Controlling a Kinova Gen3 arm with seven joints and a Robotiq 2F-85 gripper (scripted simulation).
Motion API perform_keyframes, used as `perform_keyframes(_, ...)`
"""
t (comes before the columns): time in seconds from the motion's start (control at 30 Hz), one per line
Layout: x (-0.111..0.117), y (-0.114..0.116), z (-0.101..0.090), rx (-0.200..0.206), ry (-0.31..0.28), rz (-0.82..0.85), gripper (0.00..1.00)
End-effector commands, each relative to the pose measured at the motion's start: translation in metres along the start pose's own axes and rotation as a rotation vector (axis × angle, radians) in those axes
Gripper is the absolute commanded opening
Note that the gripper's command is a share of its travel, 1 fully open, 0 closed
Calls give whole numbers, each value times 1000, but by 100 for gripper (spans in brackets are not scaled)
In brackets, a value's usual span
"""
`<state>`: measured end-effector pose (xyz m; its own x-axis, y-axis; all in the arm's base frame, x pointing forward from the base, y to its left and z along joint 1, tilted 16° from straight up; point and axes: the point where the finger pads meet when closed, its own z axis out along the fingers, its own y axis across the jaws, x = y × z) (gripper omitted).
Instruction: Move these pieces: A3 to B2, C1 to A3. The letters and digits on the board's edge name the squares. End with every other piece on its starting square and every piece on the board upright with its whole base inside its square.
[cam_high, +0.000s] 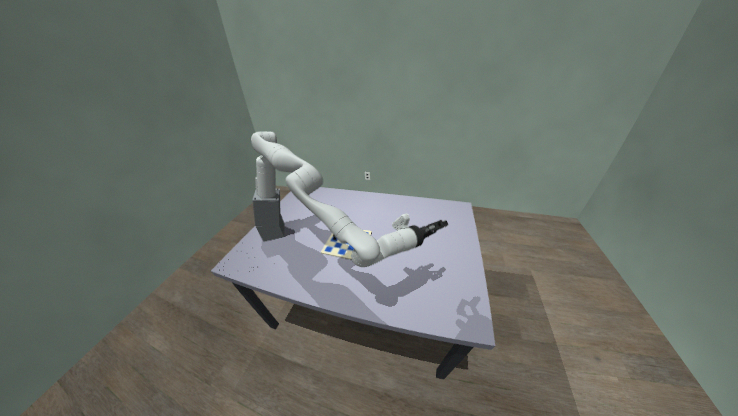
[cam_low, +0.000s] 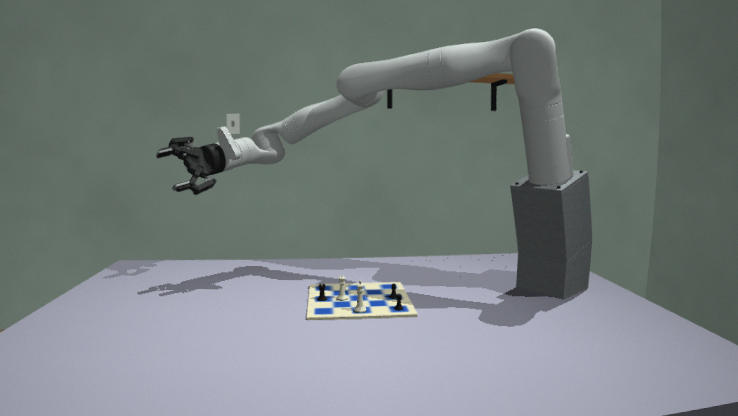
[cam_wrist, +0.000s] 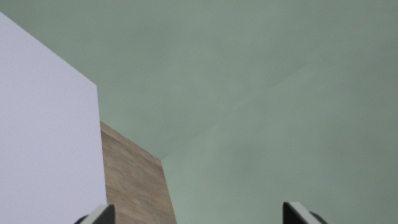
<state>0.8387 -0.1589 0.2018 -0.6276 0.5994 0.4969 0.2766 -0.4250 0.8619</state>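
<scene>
A small blue-and-cream chessboard (cam_low: 361, 314) (cam_high: 330, 251) lies on the grey table. In the exterior view it carries two white pieces (cam_low: 342, 289) (cam_low: 360, 298) and three black pieces (cam_low: 321, 293) (cam_low: 393, 291) (cam_low: 398, 302), all upright. The square labels are too small to read. My gripper (cam_low: 185, 169) (cam_high: 443, 224) is open and empty. It hangs high in the air, pointing sideways, well away from the board. In the wrist view only the two fingertips show, with wall, floor and a table edge beyond. In the top view the arm hides most of the board.
The arm's grey base pedestal (cam_low: 551, 237) (cam_high: 267, 216) stands on the table (cam_low: 206, 351) (cam_high: 423, 304) to one side of the board. A wall shelf with black brackets (cam_low: 497, 85) is behind the arm.
</scene>
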Motion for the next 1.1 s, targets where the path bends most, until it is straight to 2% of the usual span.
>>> perform_keyframes(0.0,-20,-20,-32,31,-24,29,100)
perform_keyframes(0.07,-28,-55,-62,117,-23,84,100)
perform_keyframes(0.1,-28,-55,-62,117,-23,84,100)
perform_keyframes(0.17,-34,-91,-95,208,-27,150,100)
perform_keyframes(0.27,-34,-91,-95,208,-27,150,100)
perform_keyframes(0.37,-39,-145,-148,346,-42,265,100)
perform_keyframes(0.4,-39,-145,-148,346,-42,265,100)
perform_keyframes(0.47,-39,-180,-184,435,-58,349,100)
perform_keyframes(0.5,-39,-180,-184,435,-58,349,100)
perform_keyframes(0.57,-37,-211,-220,520,-78,434,100)
perform_keyframes(0.6,-37,-211,-220,520,-78,434,100)
perform_keyframes(0.77,-24,-272,-298,694,-131,631,100)
perform_keyframes(0.83,-24,-272,-298,694,-131,631,100)
perform_keyframes(0.93,-16,-296,-332,767,-159,722,100)
perform_keyframes(1.07,-7,-314,-360,827,-184,800,100)
